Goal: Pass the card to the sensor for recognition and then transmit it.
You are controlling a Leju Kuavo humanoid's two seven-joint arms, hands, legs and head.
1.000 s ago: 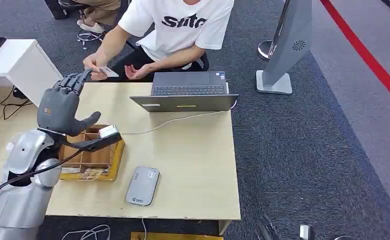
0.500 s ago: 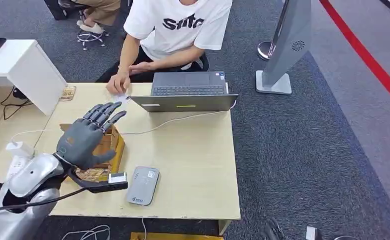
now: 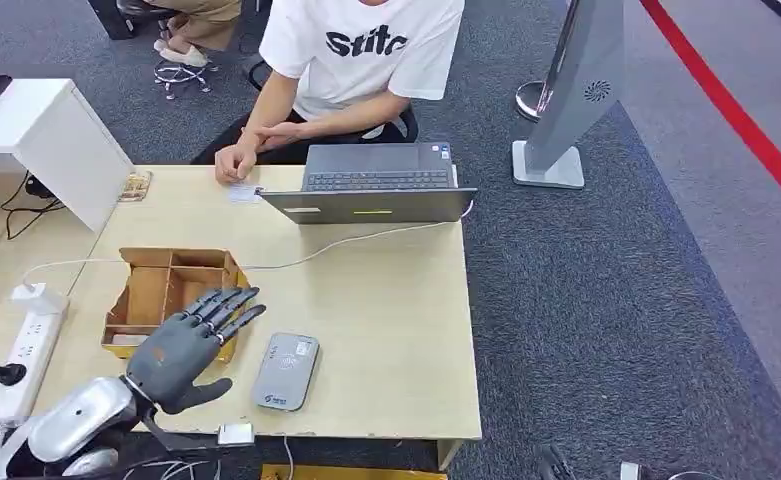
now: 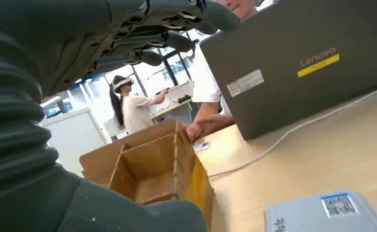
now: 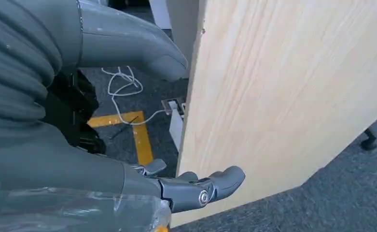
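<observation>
The white card (image 3: 244,192) lies flat on the table's far side, just left of the laptop, with a person's hand (image 3: 232,164) beside it. The grey card sensor (image 3: 286,371) lies near the table's front edge. My left hand (image 3: 190,344) hovers just left of the sensor, over the front corner of the wooden box, fingers spread and holding nothing. In the left wrist view its fingers (image 4: 152,29) stretch above the box (image 4: 147,164), with the sensor (image 4: 321,212) close by and the card (image 4: 202,145) far off. My right hand (image 5: 90,166) hangs empty beside the table's side panel.
A partitioned wooden box (image 3: 166,262) sits on the left of the table (image 3: 386,300). An open laptop (image 3: 371,190) with a white cable stands at the back. A power strip (image 3: 21,340) lies at the left. A person sits behind the table.
The person took the card from my raised left hand and laid it on the table by the laptop. My left hand drew back and down to the front edge.
</observation>
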